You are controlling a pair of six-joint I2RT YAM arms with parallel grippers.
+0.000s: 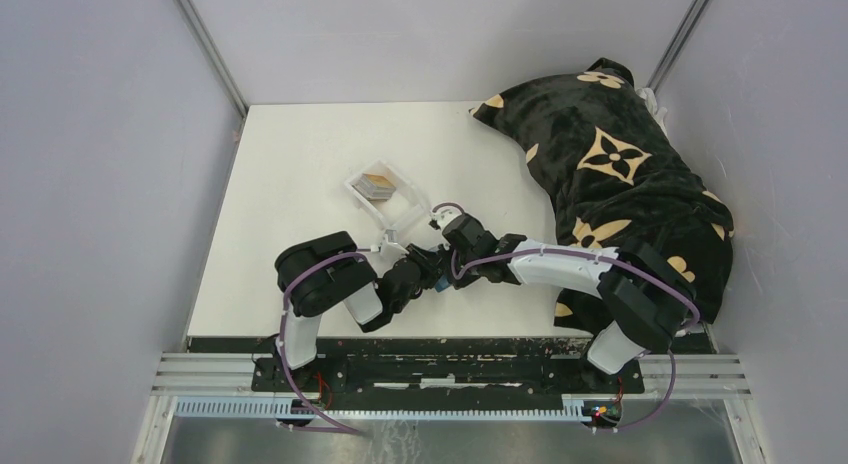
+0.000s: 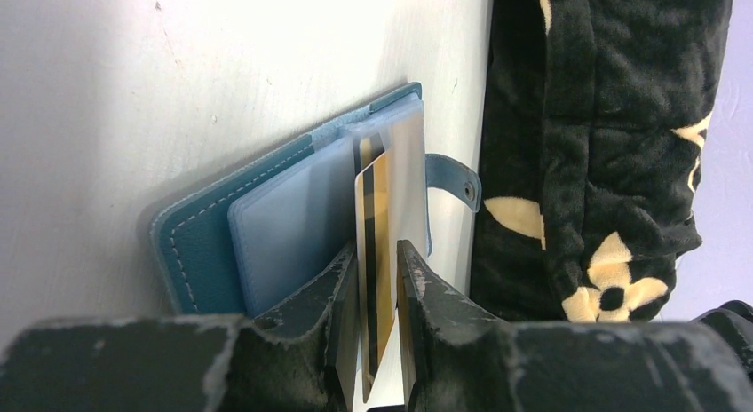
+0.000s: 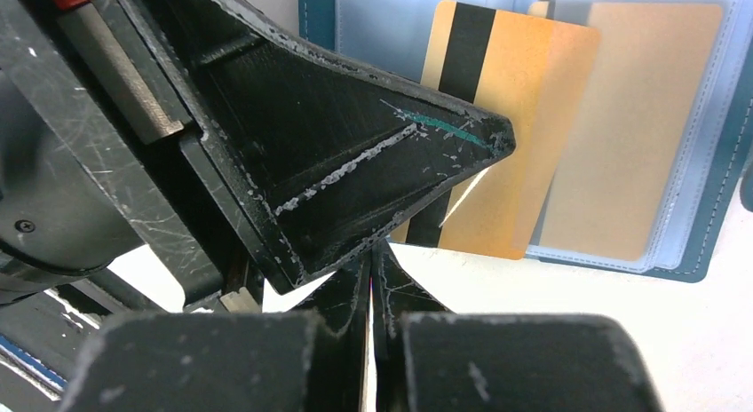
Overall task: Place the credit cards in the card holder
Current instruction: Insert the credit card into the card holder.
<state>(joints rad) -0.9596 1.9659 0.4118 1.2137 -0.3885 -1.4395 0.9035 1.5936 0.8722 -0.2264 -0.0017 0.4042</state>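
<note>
1. We see L jaws slightly open around a gold card (image 2: 373, 217), edge-on, long axis pointing straight ahead into the card holder (image 2: 191, 252), which lies open on the desk (image 2: 133, 75).
2. R jaws together, empty, just beside.
3. L arm nearer; card's lead edge looks partway in the sleeve (image 2: 293, 217).

Black-white arms (image 1: 555, 267) — purple cables (image 1: 284, 319), scuffed tools (image 2: 375, 257)

Bright, even light; mild white glare

Pale grey walls (image 1: 90, 184) enclose a white table (image 1: 300, 164), a black flower-patterned plush blanket (image 1: 620, 174) heaped at its right.
</note>
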